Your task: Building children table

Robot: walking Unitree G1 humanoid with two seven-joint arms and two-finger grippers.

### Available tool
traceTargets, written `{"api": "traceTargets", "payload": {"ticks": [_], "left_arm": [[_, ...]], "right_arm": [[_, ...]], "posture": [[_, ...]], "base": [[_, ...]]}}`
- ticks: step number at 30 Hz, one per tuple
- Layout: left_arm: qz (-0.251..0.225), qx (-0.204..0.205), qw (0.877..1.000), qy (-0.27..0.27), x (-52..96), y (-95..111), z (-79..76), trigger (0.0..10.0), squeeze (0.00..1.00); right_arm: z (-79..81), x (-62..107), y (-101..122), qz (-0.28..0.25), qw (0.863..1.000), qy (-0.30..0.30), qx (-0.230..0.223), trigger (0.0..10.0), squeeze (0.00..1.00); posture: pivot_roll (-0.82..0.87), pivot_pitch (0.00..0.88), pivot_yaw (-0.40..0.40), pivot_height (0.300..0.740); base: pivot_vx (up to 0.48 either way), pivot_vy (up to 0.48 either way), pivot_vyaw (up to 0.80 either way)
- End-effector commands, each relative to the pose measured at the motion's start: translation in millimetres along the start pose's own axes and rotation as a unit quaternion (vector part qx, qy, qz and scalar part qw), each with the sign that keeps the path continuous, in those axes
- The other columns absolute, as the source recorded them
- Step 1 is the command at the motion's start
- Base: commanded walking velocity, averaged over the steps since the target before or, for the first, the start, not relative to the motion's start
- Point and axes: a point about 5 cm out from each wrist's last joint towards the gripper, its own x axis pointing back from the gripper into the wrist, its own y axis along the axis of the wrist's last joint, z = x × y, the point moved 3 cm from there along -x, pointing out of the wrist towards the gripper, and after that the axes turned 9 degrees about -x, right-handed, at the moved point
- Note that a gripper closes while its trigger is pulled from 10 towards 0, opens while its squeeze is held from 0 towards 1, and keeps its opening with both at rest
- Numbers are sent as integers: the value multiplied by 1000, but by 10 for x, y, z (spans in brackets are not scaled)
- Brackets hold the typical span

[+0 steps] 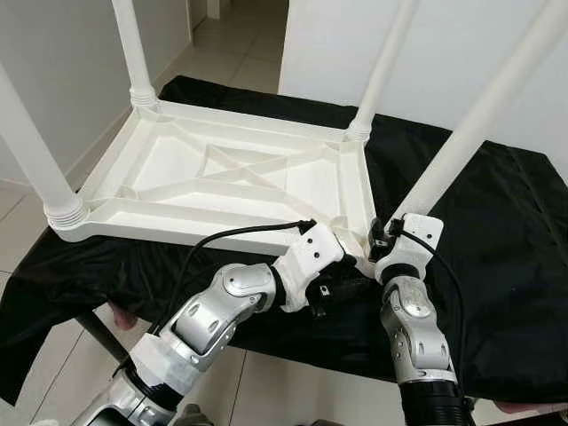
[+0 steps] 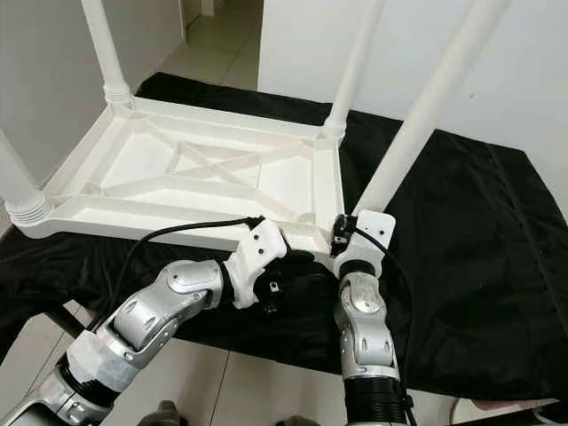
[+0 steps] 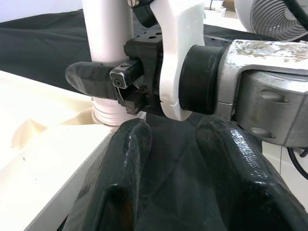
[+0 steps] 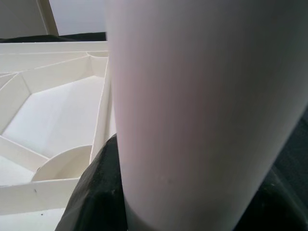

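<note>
Looking down: pale glossy tiled floor (image 1: pixel 238 46) running ahead into doorway, catching daylight. Plain white walls (image 1: pixel 62 53) standing either side. Black draped cloth (image 1: pixel 497 257) covering work surface. White round fan (image 3: pixel 269 19) sitting behind.

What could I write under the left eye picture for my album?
Right gripper grips the last leg at the upside-down white table's near corner, left gripper beside it.

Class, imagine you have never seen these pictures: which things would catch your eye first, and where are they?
An upside-down white table top lies on a black cloth, its legs pointing up. At its near right corner the right gripper clasps the fourth leg. The left gripper hovers open beside that corner.
</note>
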Motion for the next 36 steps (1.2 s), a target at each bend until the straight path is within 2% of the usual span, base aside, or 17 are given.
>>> {"api": "traceTargets", "payload": {"ticks": [1,7,8,12,14,16,18,19,20,23,24,27,29,33,36], "left_arm": [[-8,1,999,-42,-20,10,-91,10000,0],[-8,0,999,-40,-18,10,-81,10000,0],[-8,0,999,-39,-17,12,-79,10000,0],[-9,3,999,-36,-17,16,-83,10000,0],[-9,4,999,-35,-16,19,-79,10000,0],[-9,4,999,-35,-16,19,-79,10000,0],[-10,4,999,-35,-15,24,-71,10000,0],[-10,4,999,-35,-15,24,-71,10000,0],[-9,4,999,-34,-13,24,-66,10000,0],[-9,4,999,-34,-12,23,-63,10000,0],[-9,4,999,-34,-11,25,-61,10000,0],[-9,4,999,-33,-11,25,-57,10000,0],[-9,3,999,-33,-14,30,-46,10000,0],[-9,1,999,-35,-16,36,-37,10000,0],[-9,1,999,-36,-18,35,-37,10000,0]], "right_arm": [[79,38,15,-3,1000,-4,-22,10000,0],[120,48,57,0,1000,11,-15,10000,0],[131,51,60,0,1000,19,-20,10000,1000],[75,54,93,-2,1000,17,-25,10000,1000],[-10,37,110,-5,1000,14,-20,10000,1000],[-10,37,110,-5,1000,14,-20,10000,1000],[-117,16,108,-1,1000,19,-10,10000,1000],[-117,16,108,-1,1000,19,-10,10000,1000],[-200,19,109,3,999,37,5,10000,1000],[-222,24,111,5,999,49,14,10000,1000],[-220,47,88,13,997,71,18,10000,0],[-216,65,71,18,995,91,25,10000,0],[-220,96,64,22,990,133,37,10000,0],[-349,67,95,34,979,193,57,10000,0],[-368,53,97,39,975,209,63,10000,0]], "posture": [[64,0,-106,740],[68,0,-110,740],[69,0,-112,740],[68,0,-113,740],[67,0,-112,740],[67,0,-112,740],[66,0,-108,740],[66,0,-108,740],[63,0,-104,740],[62,0,-101,740],[62,0,-101,740],[62,0,-99,740],[61,0,-94,740],[54,0,-85,740],[54,0,-84,740]], "base": [[0,0,0],[0,0,0],[0,0,0],[0,0,0],[0,0,0],[0,0,0],[0,0,0],[0,0,0],[0,0,0],[0,0,0],[0,0,0],[0,0,0],[0,0,0],[0,0,0],[0,0,0]]}}
